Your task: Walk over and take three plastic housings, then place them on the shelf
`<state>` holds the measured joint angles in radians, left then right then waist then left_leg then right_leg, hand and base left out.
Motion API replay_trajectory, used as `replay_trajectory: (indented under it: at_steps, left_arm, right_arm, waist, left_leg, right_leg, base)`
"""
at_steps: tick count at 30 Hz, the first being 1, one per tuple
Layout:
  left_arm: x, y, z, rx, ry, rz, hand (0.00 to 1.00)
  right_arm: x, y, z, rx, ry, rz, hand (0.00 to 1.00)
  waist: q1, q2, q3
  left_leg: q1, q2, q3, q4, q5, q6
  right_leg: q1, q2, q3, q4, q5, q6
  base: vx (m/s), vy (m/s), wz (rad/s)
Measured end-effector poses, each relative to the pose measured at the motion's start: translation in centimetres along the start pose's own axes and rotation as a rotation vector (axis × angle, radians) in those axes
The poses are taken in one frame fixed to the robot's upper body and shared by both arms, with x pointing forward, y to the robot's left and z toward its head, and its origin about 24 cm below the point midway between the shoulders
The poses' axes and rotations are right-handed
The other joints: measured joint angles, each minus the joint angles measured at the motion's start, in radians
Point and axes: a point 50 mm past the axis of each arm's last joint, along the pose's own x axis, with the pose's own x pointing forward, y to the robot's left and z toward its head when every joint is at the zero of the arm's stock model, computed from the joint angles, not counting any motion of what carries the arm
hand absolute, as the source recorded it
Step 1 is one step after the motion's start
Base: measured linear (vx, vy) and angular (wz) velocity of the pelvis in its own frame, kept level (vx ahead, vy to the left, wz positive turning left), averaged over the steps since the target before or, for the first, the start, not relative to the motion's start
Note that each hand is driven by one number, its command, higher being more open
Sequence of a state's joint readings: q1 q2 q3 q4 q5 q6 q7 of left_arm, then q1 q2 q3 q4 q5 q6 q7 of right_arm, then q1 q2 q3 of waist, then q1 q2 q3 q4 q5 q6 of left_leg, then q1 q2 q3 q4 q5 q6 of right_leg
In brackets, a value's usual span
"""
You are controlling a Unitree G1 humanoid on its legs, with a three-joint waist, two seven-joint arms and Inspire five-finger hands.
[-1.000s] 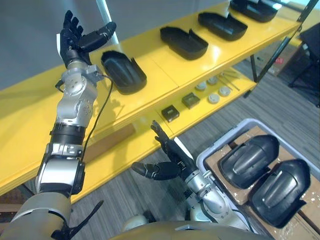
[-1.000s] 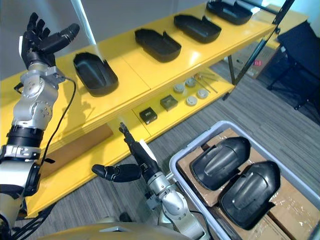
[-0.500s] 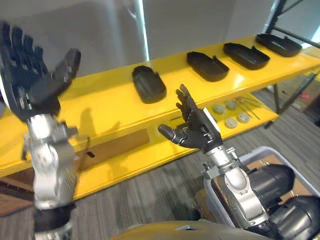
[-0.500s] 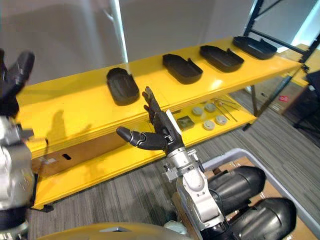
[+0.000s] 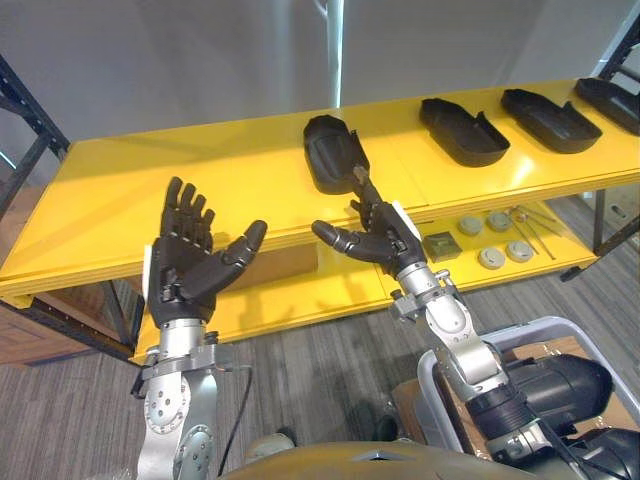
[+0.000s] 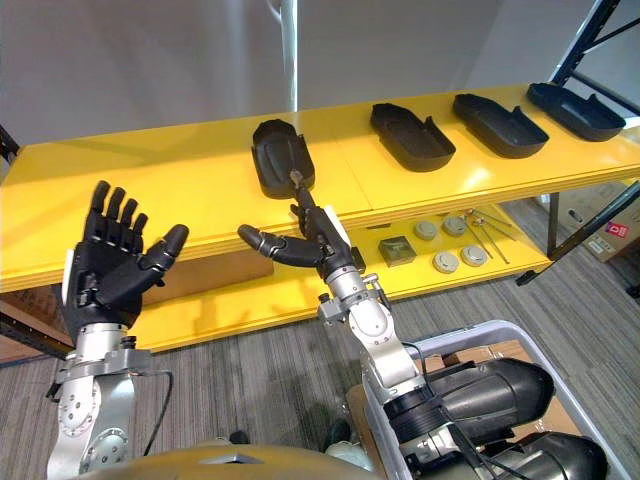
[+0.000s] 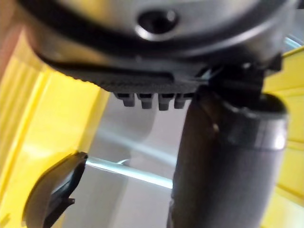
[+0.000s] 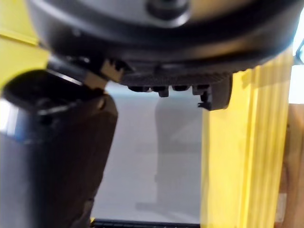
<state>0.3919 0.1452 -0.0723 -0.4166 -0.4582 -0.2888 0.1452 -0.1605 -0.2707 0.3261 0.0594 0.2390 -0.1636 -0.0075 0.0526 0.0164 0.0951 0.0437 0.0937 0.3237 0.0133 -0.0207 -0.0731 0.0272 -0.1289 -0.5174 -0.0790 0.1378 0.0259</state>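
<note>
— Where are the black plastic housings (image 5: 463, 130)?
— Four lie in a row, hollow side up, on the top board of the long yellow two-level shelf (image 5: 150, 190). The leftmost housing (image 5: 335, 152) is set apart from the other three. Two more domed housings (image 6: 490, 385) lie side by side in the pale grey plastic bin (image 6: 478, 330) at the robot's right.
— And the hands?
— Both are empty. The right hand (image 5: 385, 238) is raised in front of the shelf's edge, just below the leftmost housing, fingers straight and thumb out sideways. The left hand (image 5: 185, 270) stands upright, well to its left, fingers spread wide.
— Anything else?
— On the lower board there are small round grey discs (image 5: 492, 257) and a dark square block (image 5: 440, 245). A brown cardboard box (image 5: 285, 265) sits between the hands.
</note>
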Motion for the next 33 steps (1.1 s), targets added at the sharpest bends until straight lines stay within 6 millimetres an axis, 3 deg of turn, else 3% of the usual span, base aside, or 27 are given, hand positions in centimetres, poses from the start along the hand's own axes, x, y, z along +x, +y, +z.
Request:
replay_trajectory:
  at_steps: [6,10,18,33]
  left_arm:
    - [0.1,0.0,-0.6,-0.005,0.014,0.003,1.00]
    - [0.7,-0.4,-0.3,-0.019,-0.016,-0.012,1.00]
    - [1.2,-1.6,-0.3,-0.058,-0.037,-0.059,1.00]
    - [1.3,-1.7,-0.2,-0.072,-0.044,-0.048,1.00]
  right_arm:
    - [1.8,-1.7,0.1,-0.045,0.009,-0.080,1.00]
    - [3.5,-2.8,1.0,-0.088,-0.014,-0.119,1.00]
    - [7.0,-4.3,4.6,-0.130,-0.121,-0.149,1.00]
    - [8.3,-4.7,6.1,-0.147,-0.176,-0.154,1.00]
  waist:
    - [0.003,0.003,0.048]
    - [0.022,0.019,0.092]
    - [0.028,0.054,0.187]
    - [0.027,0.069,0.246]
  left_leg:
    - [-0.021,-0.003,-0.028,0.003,0.011,0.004]
    - [-0.030,-0.011,-0.040,0.010,0.012,0.007]
    - [-0.073,-0.014,-0.061,0.038,0.012,0.011]
    - [-0.069,-0.013,-0.067,0.036,0.014,0.013]
  right_leg:
    - [-0.006,-0.003,-0.026,0.001,0.004,-0.005]
    - [-0.007,-0.012,-0.030,0.001,0.006,-0.002]
    - [-0.039,-0.026,-0.050,0.032,-0.005,-0.004]
    - [-0.062,-0.042,-0.050,0.099,-0.045,-0.004]
  base:
    - [0.05,0.023,0.15]
    - [0.03,0.049,0.08]
    - [0.01,0.032,0.09]
    - [0.00,0.002,0.00]
